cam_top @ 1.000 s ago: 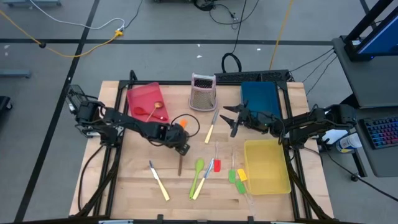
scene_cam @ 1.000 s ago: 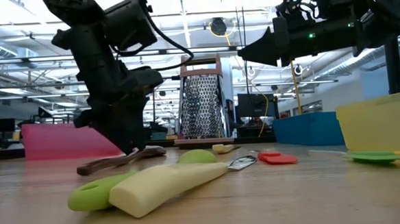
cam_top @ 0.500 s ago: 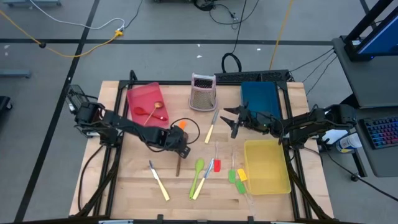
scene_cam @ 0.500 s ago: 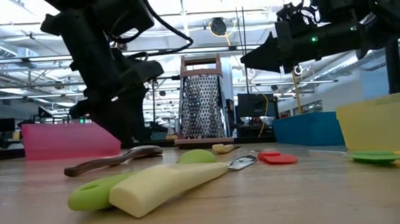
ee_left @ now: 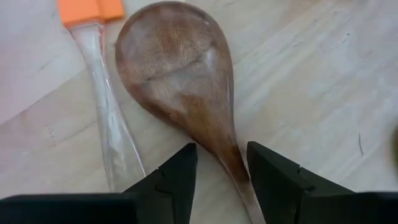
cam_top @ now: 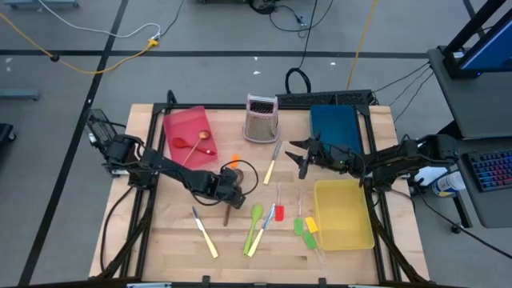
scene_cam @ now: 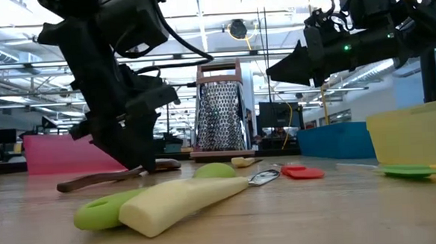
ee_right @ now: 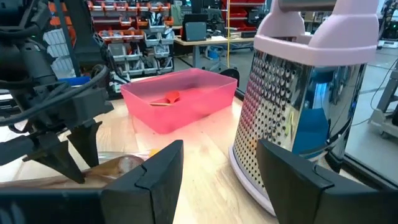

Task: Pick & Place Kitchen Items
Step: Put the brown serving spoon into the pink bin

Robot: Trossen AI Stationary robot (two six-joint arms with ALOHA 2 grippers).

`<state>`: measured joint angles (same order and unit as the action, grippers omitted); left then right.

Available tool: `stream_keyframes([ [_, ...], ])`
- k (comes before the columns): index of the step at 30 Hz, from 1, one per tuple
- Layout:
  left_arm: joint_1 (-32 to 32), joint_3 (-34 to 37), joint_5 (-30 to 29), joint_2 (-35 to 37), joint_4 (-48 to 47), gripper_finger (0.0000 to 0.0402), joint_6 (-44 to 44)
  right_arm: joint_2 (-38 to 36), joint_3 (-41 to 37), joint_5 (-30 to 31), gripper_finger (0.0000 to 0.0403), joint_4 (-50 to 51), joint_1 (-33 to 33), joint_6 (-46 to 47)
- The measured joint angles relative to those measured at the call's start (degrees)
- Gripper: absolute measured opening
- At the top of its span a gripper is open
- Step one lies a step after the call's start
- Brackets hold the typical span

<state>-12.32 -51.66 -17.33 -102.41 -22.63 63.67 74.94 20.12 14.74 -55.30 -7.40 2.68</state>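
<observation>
The left gripper point(ee_left: 222, 163) is down at the table top near its middle, its two fingers point(ee_left: 176, 175) spread apart on either side of the neck of the brown spoon point(ee_left: 180, 81), which lies flat on the wood with its bowl pointing away from the wrist; the fingers straddle it with small gaps showing on both sides. Just beside the spoon lies a clear-handled spatula with an orange head point(ee_left: 91, 10). From above, the left gripper point(cam_top: 232, 194) sits between the red tray point(cam_top: 180, 122), which holds two spoons, and a green spoon point(cam_top: 255, 216) nearer the front edge. The right gripper point(cam_top: 296, 155) hangs above the table with its jaws wide and empty, beside the blue tray point(cam_top: 334, 122) and facing the metal grater point(cam_top: 261, 118). A yellow tray point(cam_top: 342, 212) lies in front of it.
</observation>
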Motion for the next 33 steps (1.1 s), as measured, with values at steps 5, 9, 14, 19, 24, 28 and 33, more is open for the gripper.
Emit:
stream_keyframes([
  [5,0.0,0.1,-2.3,0.4,-0.1,0.0093,-0.2,0.0,0.0,0.0,0.0196,0.7,0.0,1.2],
  [9,0.1,0.2,-3.8,1.5,0.7,0.0036,-0.2,0.0,0.0,0.0,0.0196,1.8,0.0,1.7],
  [14,0.3,0.3,-6.1,5.2,2.2,0.0021,-2.3,0.0,0.0,0.0,0.0196,2.5,0.0,3.8],
  [19,0.2,-2.8,-10.8,10.1,-1.1,0.0032,-6.2,0.0,0.0,0.0,0.0196,4.2,0.0,4.2],
  [24,1.5,-7.0,-19.5,15.6,-13.1,0.0018,-6.1,0.0,0.0,-0.1,0.0196,5.5,0.0,6.2],
  [28,4.2,-8.7,-24.0,19.7,-22.7,0.002,-3.6,0.0,0.0,-0.1,0.0196,5.7,0.0,7.5],
  [33,10.6,-8.7,-25.6,22.9,-30.4,0.003,-2.8,0.0,0.0,0.0,0.0196,6.5,0.0,8.5],
])
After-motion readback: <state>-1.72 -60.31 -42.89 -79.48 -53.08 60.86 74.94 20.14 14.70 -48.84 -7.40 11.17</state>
